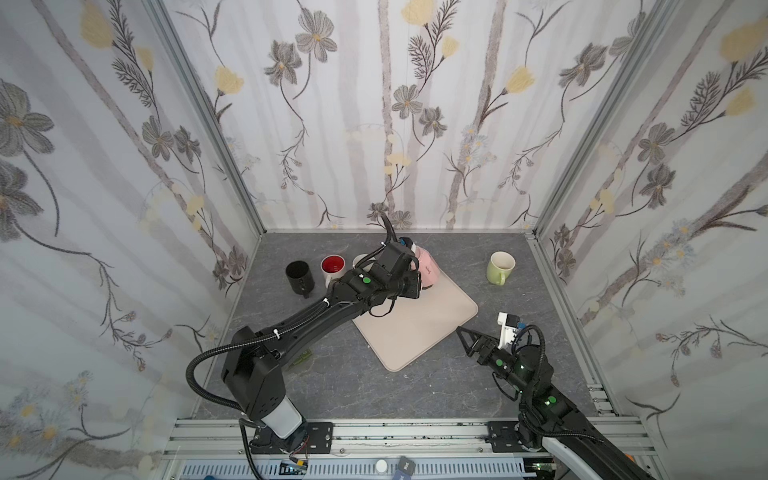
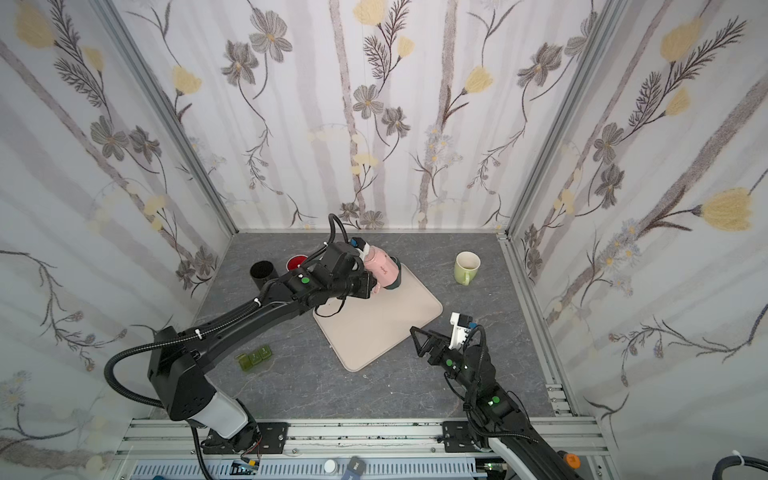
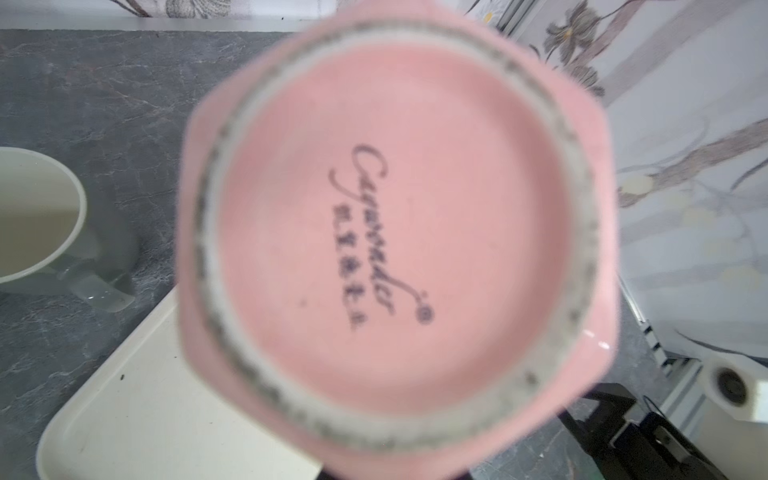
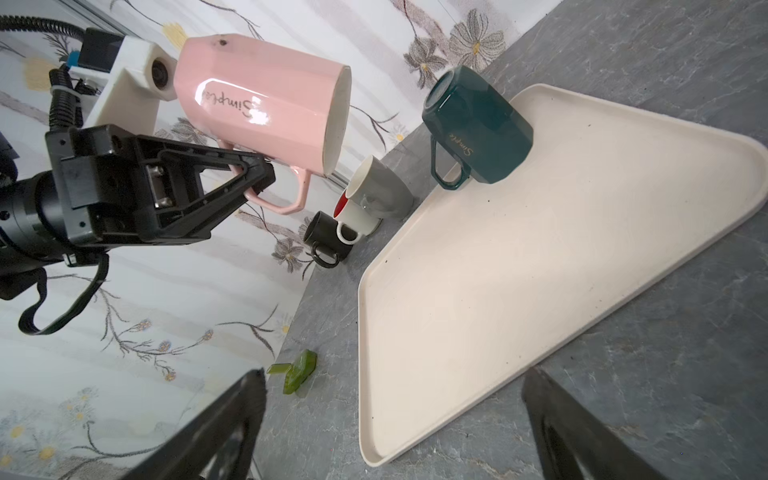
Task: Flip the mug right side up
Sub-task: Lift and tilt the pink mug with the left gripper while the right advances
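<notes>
- Toward the front left of the desk: small green pieces, loose on the surface.
- Near the far left edge: black mug, white mug with a red inside and grey mug, close together, mouths up, just off the far corner of the cream tray.
- Left hand: clamped tight on the handle of the pink mug, held in the air above that far tray corner, tipped on its side, base facing the left wrist camera.
- Just beyond the pink mug's mouth, apart from it: dark green mug, upside down on the tray.
- Toward the far right edge: light green mug, upright.
- Right hand: spread wide, holding nothing, above the desk beside the tray's right corner.
</notes>
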### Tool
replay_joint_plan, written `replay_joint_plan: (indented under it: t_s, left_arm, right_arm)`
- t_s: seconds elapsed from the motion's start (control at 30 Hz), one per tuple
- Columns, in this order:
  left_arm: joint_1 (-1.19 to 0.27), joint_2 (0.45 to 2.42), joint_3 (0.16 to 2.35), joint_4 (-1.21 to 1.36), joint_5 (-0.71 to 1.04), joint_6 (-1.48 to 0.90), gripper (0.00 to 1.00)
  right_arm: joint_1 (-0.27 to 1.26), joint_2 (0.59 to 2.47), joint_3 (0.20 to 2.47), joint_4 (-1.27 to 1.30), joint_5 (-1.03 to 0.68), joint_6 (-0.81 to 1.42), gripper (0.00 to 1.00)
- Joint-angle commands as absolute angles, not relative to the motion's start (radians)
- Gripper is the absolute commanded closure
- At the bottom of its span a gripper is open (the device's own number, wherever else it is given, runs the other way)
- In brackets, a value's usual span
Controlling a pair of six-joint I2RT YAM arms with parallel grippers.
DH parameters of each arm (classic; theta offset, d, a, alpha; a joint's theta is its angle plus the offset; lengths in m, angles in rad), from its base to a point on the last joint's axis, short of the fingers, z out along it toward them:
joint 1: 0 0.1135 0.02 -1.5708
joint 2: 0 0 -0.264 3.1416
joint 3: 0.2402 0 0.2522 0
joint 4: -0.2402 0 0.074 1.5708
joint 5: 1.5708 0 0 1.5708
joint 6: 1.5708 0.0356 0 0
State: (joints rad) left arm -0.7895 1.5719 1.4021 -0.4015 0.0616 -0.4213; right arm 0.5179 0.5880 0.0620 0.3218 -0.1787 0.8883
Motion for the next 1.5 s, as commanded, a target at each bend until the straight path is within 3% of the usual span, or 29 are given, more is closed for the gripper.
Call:
replay_joint_plan:
  t_s: [0.0,0.4,0.97,1.07,1.17,1.47]
  left_arm:
    - [-0.792,1.516,1.373,-0.206,0.13,-0.443,1.0]
    - [-0.791,1.358,1.186,0.043,0.189,-0.444,1.0]
    - [-0.792,1.264,1.038,0.306,0.307,-0.508,1.0]
    - [-0.79,1.264,1.021,0.344,0.324,-0.527,1.0]
    - [-0.792,1.264,1.009,0.371,0.333,-0.538,1.0]
    - [-0.79,1.264,0.989,0.444,0.391,-0.575,1.0]
  right_arm:
    - [0.519,0.606,0.089,0.407,-0.201,0.878,0.04]
    - [0.519,0.828,0.232,0.539,-0.341,0.818,0.03]
    - [0.518,0.98,0.296,0.834,-0.434,0.888,0.04]
    - [0.519,1.01,0.318,0.876,-0.448,0.894,0.08]
    - [0.518,1.047,0.346,0.915,-0.475,0.895,0.19]
    - [0.518,1.143,0.405,1.009,-0.549,0.907,0.32]
